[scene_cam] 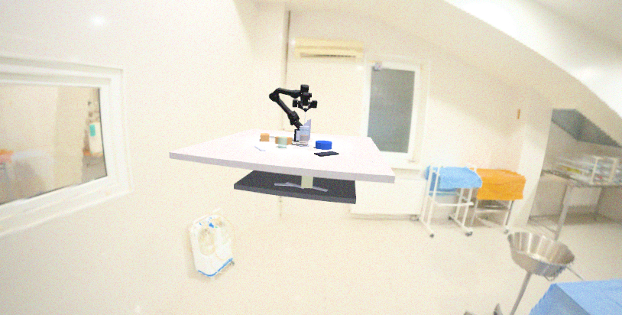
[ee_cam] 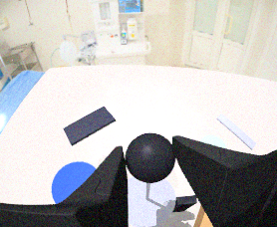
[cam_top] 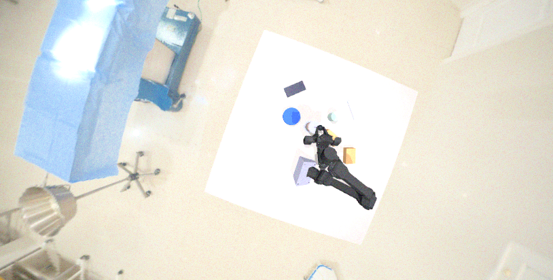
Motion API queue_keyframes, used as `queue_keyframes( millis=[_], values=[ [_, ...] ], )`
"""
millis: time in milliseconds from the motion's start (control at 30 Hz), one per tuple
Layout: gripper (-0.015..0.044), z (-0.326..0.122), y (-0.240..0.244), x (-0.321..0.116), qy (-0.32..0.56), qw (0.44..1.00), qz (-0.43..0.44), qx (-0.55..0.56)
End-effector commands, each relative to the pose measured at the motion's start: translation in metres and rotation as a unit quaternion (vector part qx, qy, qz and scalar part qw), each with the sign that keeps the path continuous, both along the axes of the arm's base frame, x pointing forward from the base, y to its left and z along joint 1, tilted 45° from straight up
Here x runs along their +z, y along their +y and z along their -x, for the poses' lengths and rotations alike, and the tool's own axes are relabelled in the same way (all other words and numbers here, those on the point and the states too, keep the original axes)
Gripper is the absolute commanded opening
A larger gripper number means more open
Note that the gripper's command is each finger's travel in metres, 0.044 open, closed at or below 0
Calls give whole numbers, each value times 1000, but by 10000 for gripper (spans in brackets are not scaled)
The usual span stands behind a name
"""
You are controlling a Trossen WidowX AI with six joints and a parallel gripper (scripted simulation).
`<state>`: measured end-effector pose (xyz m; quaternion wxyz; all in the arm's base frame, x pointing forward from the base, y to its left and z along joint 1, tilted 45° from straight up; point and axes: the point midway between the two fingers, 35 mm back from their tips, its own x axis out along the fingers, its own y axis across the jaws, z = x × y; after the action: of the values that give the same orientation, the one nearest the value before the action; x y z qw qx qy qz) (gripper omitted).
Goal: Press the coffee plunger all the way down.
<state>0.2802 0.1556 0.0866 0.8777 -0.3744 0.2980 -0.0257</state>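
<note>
The coffee press (cam_top: 310,126) (scene_cam: 303,138) (ee_cam: 137,204) stands upright on the table, a pale, see-through cylinder. Its plunger is up: a thin rod (scene_cam: 305,116) rises far above the body to a round black knob (ee_cam: 150,157). A black side handle (ee_cam: 185,203) shows low in the wrist view. My gripper (cam_top: 320,126) (scene_cam: 305,109) (ee_cam: 148,147) is at the knob, high above the press body, with one finger against each side of it. It is shut on the knob. The fingers hide part of the press in the wrist view.
A blue disc (cam_top: 291,116) (scene_cam: 323,144) (ee_cam: 74,184) and a mint cup (cam_top: 332,116) (scene_cam: 283,141) flank the press. An orange block (cam_top: 349,155) (scene_cam: 264,137), a lavender box (cam_top: 303,172), a dark slab (cam_top: 294,88) (ee_cam: 89,125) and a pale strip (cam_top: 350,109) (ee_cam: 236,131) lie around.
</note>
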Motion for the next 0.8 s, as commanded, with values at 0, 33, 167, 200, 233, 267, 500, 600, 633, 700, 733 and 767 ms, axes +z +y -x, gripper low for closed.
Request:
queue_keyframes(
  millis=[0,33,167,200,233,267,500,600,633,700,733,767],
  values=[
    [125,0,0,0,1,1000,1,1],
    [125,0,0,0,1,1000,1,1],
    [125,0,0,-1,1,1000,1,1],
    [125,0,0,-1,1,1000,1,1],
    [125,0,-1,-2,1,1000,1,1],
    [125,0,-1,-3,1,1000,1,1],
    [125,-2,-7,-12,2,1000,1,1],
    [125,-2,-10,-16,2,1000,1,1],
    [125,-3,-11,-17,2,1000,1,1],
    [125,-3,-13,-20,3,1000,1,1],
    [125,-3,-14,-21,3,1000,0,1],
    [125,-3,-15,-23,3,1000,0,1]
  ],
)
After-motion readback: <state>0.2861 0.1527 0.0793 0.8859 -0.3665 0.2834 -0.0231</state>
